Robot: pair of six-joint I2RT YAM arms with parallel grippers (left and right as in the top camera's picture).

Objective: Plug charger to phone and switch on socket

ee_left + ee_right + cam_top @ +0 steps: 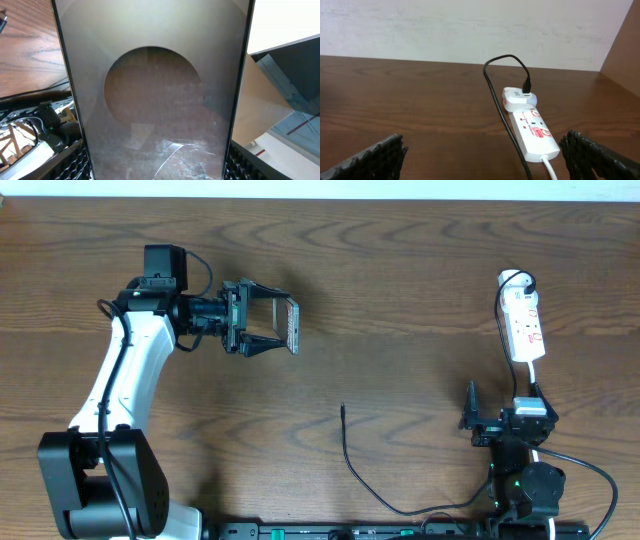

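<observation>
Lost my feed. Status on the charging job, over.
Left gripper shut on phone. Right gripper open, empty, facing socket. Charger loose on table. No obstruction seen.

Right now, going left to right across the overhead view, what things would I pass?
phone, clamped in the left end effector → charger's plug tip → socket

Probably a robotics lab or test bench. Shown by a dark wood-grain surface (400, 290) with a robot arm (125, 375) at its near left, another arm (520, 470) at its near right, a white power strip (526, 330) on its right side, and a plain pale wall (445, 30) beyond its far edge.
</observation>
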